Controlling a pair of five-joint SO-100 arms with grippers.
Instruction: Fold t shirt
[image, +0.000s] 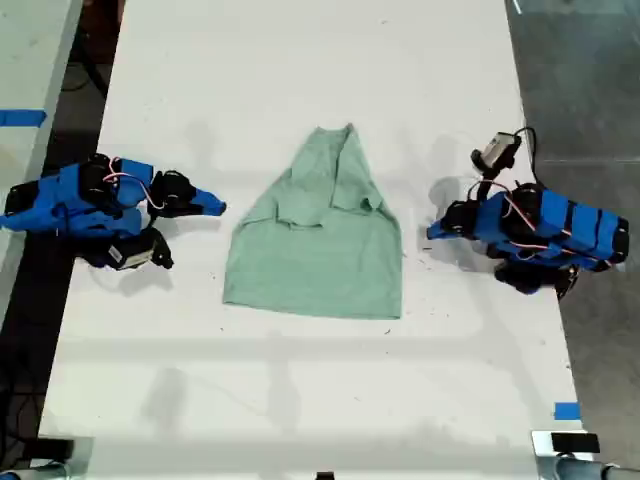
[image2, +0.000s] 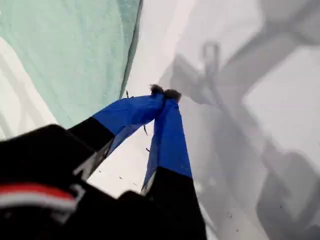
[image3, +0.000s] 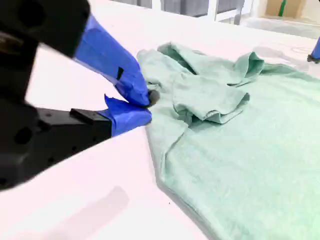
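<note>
— My first gripper (image2: 165, 93) had its blue jaws together on nothing, over bare table just off the straight side edge of the small pale mint-green soft cloth t-shirt (image: 320, 250). My second gripper (image3: 147, 102) was likewise pressed together and empty, close beside the shoulder on the other side.

— Where did the t-shirt lie?

— Flat on the wide white table (image: 300, 400), between the two arms. Its hem was toward the exterior view's bottom; its upper part was narrowed to a peak, with both sleeves turned inward over the chest.

— How would it handle?

— By its look it was light and limp. It would likely drape, drag and wrinkle rather than hold a shape, and the turned-in sleeves could spill open if jostled.

— Where would you take hold?

— I judged an edge or corner best, pinching low against the table. One hem corner for each gripper seemed sensible, since a single pinch would probably let the far side sag.
</note>
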